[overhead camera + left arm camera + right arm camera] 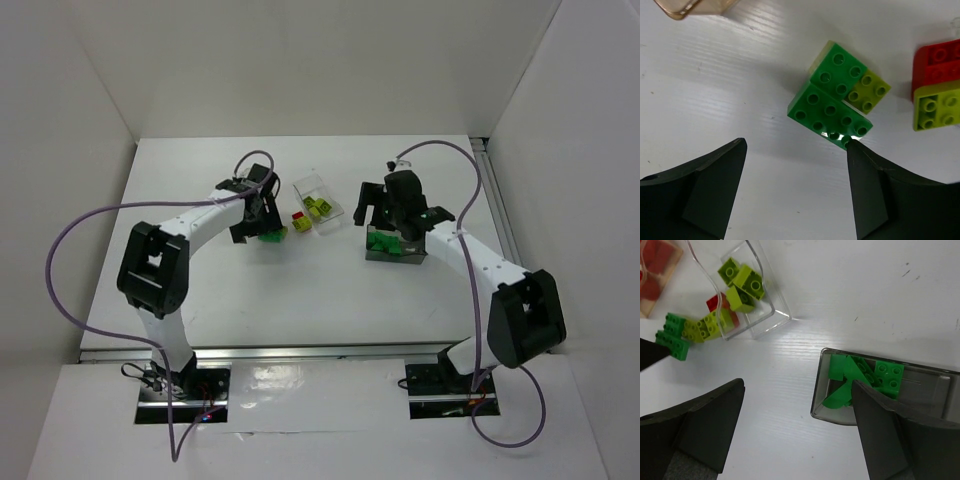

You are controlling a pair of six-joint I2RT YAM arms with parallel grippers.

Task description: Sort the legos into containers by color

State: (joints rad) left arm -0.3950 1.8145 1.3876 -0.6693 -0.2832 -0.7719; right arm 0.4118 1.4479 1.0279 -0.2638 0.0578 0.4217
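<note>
Left half of the table point(300, 300) first. Left gripper point(796, 145): spread wide, clamping nothing. Hangs low over two dark green legos point(830, 112) pressed side by side, a yellow-green brick point(869, 91) tucked into their corner. One fingertip point(855, 155) right at the edge of the nearer green piece; touching or not, cannot tell.

Just beside that cluster, toward mid-table: a red brick point(937, 62) snug against a second yellow-green brick point(937, 107), both loose on the surface. Only a sliver of the orange-tinted tub point(690, 7) in the left wrist view. More of it in the right wrist view, with red legos point(652, 287) inside.

On to the middle: the clear tub point(777, 320), set at an angle, holding several yellow-green legos point(742, 282).

Then right of centre, nearer the right edge: the smoky grey tub point(935, 390), green legos point(860, 375) heaped at its left end. Above it, the right gripper point(797, 385): likewise wide, nothing held, one finger point(890, 440) across the tub's middle.
</note>
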